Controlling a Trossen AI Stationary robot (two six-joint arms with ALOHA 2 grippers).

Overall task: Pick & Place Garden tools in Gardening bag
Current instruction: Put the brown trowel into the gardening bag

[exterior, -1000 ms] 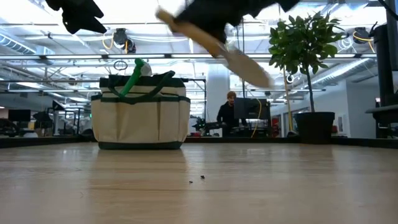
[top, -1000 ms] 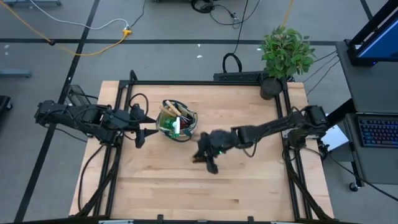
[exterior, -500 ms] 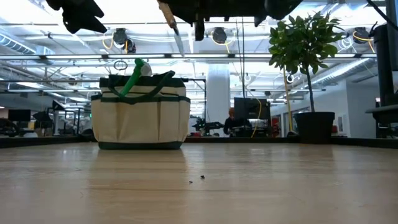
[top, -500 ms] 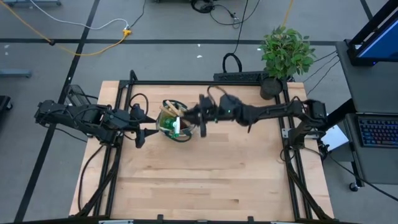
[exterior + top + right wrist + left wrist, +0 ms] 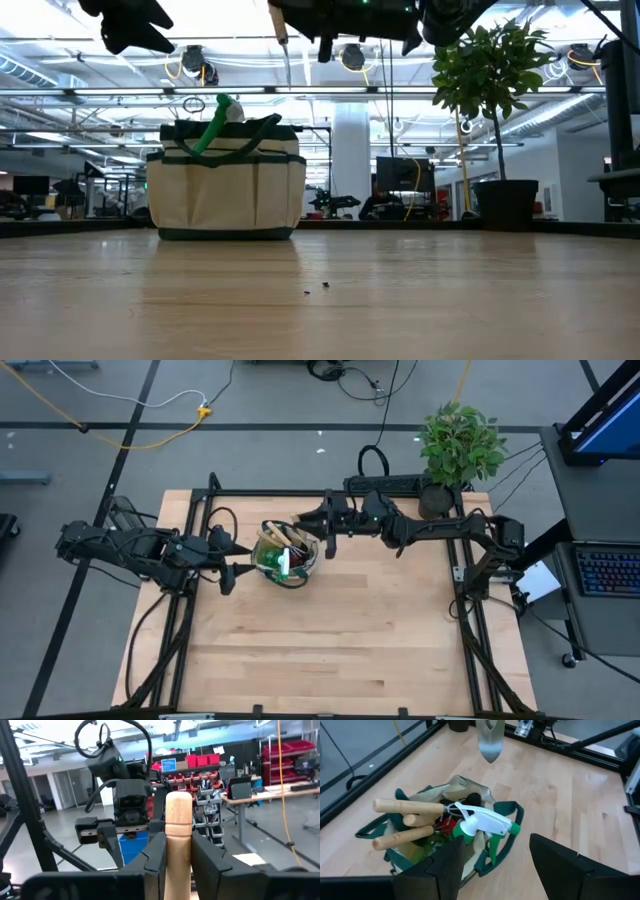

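Observation:
The tan gardening bag (image 5: 285, 555) with green trim stands on the table left of middle; it also shows in the low view (image 5: 227, 190). In it lie three wooden-handled tools (image 5: 410, 807), a green spray bottle (image 5: 485, 822) and something red (image 5: 447, 825). My right gripper (image 5: 326, 530) is shut on a wooden-handled trowel, whose metal blade (image 5: 490, 742) hangs just beyond the bag's far right rim. My left gripper (image 5: 492, 870) is open and empty, raised beside the bag's left side (image 5: 232, 572). My right gripper pinches the trowel's wooden handle (image 5: 178, 835) between its two fingers, and the handle's free end sticks out past the fingertips. The trowel hangs lifted clear, its blade pointing down above the table by the bag.
A potted leafy plant (image 5: 458, 445) stands at the table's far right corner, with its dark pot (image 5: 505, 205) on the table. A black frame (image 5: 330, 493) runs along the table's edges. Bare wood lies near and right of the bag.
My right gripper has risen from the table's middle and gone toward the far edge and the bag, carrying the trowel. The trowel has turned from slanting to hanging blade-down.

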